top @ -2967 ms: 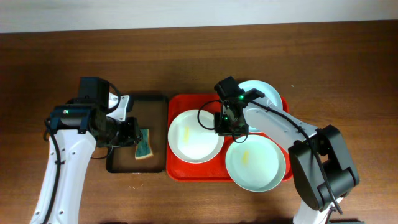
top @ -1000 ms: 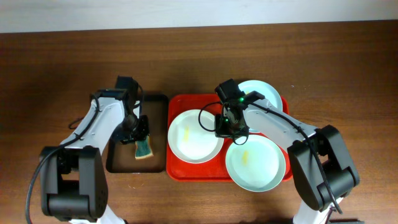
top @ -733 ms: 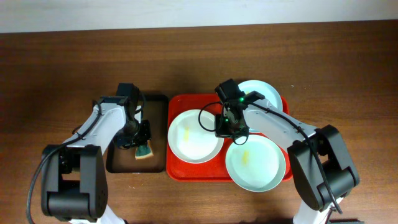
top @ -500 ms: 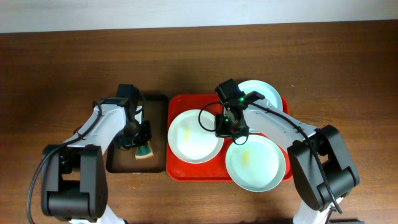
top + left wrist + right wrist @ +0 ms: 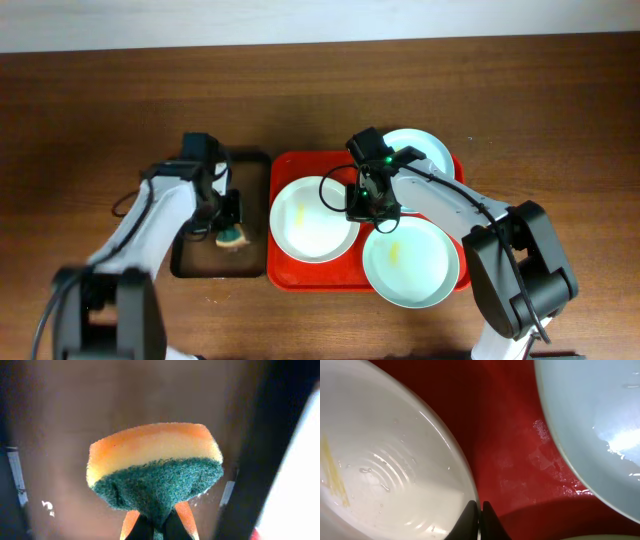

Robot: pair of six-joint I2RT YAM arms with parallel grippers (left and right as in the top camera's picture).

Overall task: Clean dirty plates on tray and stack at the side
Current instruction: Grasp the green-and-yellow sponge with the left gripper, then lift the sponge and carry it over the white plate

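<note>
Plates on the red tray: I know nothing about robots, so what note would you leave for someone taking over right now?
Left pincer: shut on the sponge, over the black tray.
Right pincer: shut on the rim of the left plate.
Left plate, front plate and back plate all sit on the red tray; left and front show yellow smears.
Done: nothing stacked at the side.
Left: wipe the plates, then stack them.

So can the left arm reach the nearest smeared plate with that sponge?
Probably yes: the left gripper holds the sponge beside that plate, whose near side is open; the right gripper only pinches its far rim.
</note>
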